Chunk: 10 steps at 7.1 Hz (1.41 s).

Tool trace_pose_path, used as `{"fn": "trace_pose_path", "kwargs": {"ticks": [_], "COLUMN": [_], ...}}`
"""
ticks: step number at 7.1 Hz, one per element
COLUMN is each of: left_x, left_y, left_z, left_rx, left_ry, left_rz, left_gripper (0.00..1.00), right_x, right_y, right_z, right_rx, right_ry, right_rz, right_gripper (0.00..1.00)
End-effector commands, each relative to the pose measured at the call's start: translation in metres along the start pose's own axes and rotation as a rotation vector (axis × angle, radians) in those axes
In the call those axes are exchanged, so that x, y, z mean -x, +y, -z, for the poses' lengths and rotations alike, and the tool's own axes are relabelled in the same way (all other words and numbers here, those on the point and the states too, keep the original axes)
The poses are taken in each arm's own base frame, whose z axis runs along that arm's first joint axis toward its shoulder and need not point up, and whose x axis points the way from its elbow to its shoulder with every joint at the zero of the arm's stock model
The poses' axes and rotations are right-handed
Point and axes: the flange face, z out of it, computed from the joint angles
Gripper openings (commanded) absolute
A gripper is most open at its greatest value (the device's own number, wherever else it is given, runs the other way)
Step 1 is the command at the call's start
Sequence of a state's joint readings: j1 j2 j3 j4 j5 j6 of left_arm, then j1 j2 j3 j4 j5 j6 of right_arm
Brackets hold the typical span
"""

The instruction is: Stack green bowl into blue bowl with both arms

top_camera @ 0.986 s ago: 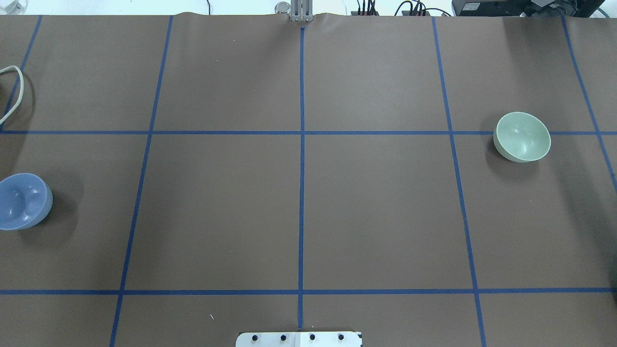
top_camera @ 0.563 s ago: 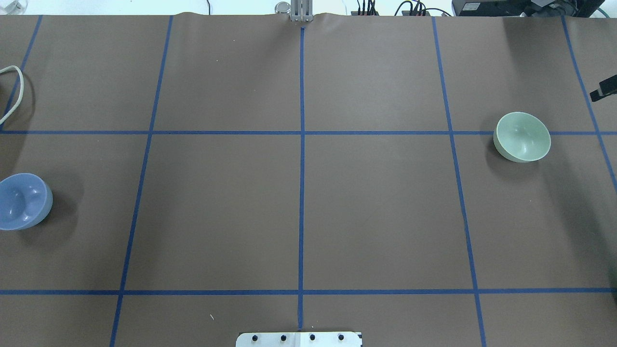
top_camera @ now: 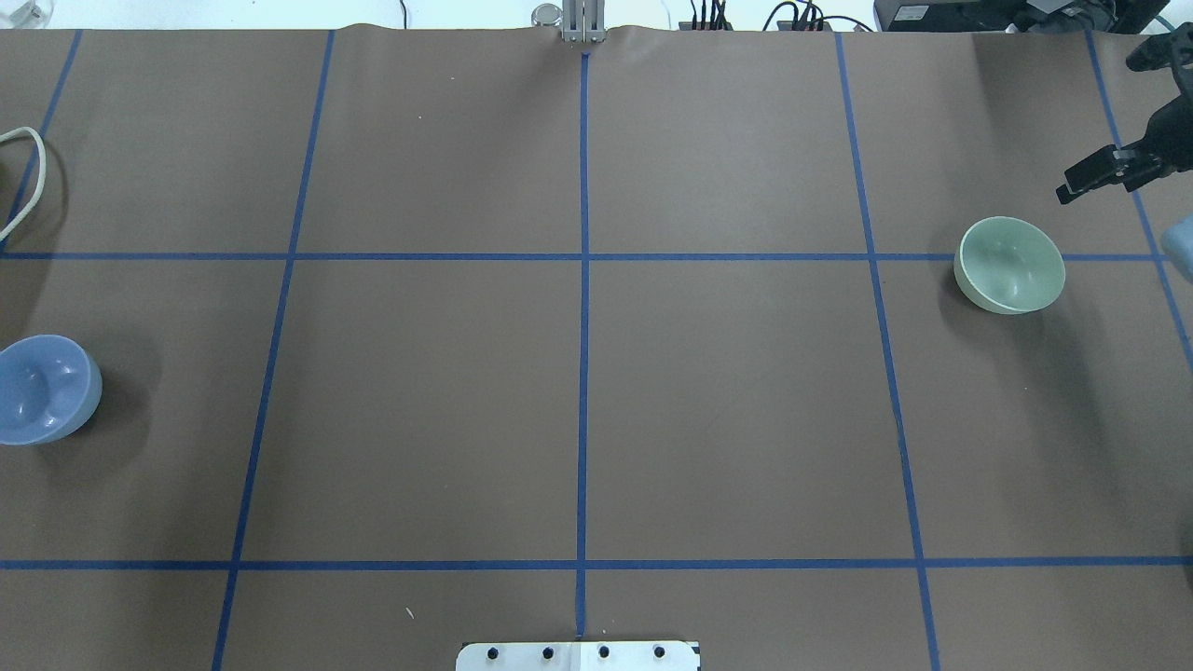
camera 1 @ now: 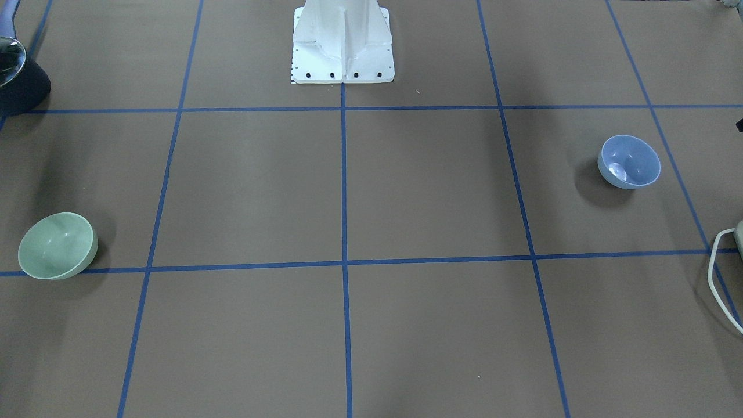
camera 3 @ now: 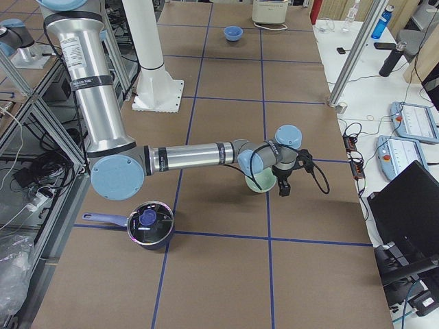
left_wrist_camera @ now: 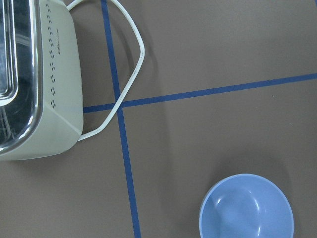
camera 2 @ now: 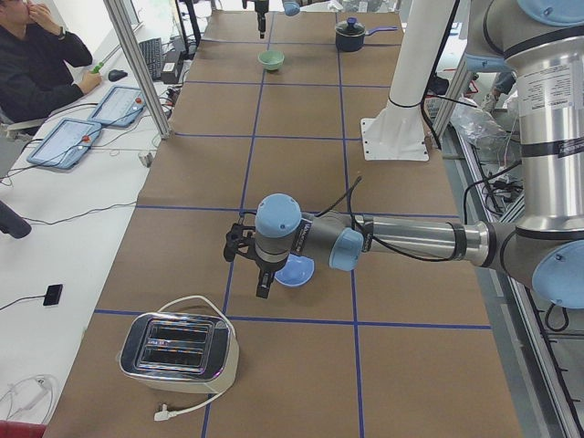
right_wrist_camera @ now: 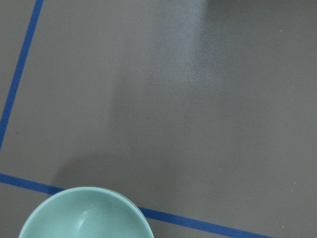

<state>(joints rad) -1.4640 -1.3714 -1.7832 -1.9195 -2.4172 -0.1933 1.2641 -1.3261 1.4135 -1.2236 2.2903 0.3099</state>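
Green bowl (top_camera: pixel 1009 265): upright on the surface, far to the right of the white base (camera 1: pixel 342 43).
Blue bowl (top_camera: pixel 42 389): upright, far to the base's left.
Right claw (camera 3: pixel 283 186): near the green bowl, farther from the base; it is open.
Left claw (camera 2: pixel 248 269): near the blue bowl; it is open.

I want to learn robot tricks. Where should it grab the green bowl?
Probably the rim of the green bowl, from straight above: one finger inside, one outside. It sits upright, mouth open, and its round glossy sides would likely slip.
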Motion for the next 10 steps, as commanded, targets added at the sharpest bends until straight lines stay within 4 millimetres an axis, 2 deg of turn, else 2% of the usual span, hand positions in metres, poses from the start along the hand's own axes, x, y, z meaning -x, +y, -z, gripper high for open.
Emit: {"fn": "trace_pose_path", "kwargs": {"ticks": [1, 2, 3, 4, 5, 8, 10], "left_x": [-0.007, 0.011, 0.003, -0.017, -0.023, -0.029, -0.018], "left_y": [0.008, 0.016, 0.014, 0.016, 0.017, 0.021, 0.028], "left_z": [-0.041, -0.058, -0.061, -0.075, -0.081, -0.093, -0.111], "left_rx": [0.001, -0.022, -0.050, -0.046, -0.033, -0.023, -0.015], "left_ry": [-0.036, -0.027, -0.004, 0.024, 0.031, 0.012, 0.017], "left_rz": [0.006, -0.009, 0.039, 0.040, 0.044, 0.022, 0.009], "left_gripper": [0.96, 0.96, 0.96, 0.96, 0.96, 0.96, 0.96], "right_x": [0.004, 0.007, 0.005, 0.007, 0.014, 0.029, 0.035], "right_y": [-0.003, 0.000, 0.004, 0.008, 0.010, 0.014, 0.015], "right_z": [-0.006, -0.010, -0.013, -0.020, -0.032, -0.051, -0.058], "right_rx": [0.009, 0.015, 0.022, 0.034, 0.051, 0.074, 0.079], "right_ry": [0.000, -0.002, -0.002, -0.001, 0.010, 0.027, 0.042], "right_rz": [0.001, 0.007, 0.005, 0.008, 0.021, 0.046, 0.057], "right_gripper": [1.00, 1.00, 1.00, 1.00, 1.00, 1.00, 1.00]}}
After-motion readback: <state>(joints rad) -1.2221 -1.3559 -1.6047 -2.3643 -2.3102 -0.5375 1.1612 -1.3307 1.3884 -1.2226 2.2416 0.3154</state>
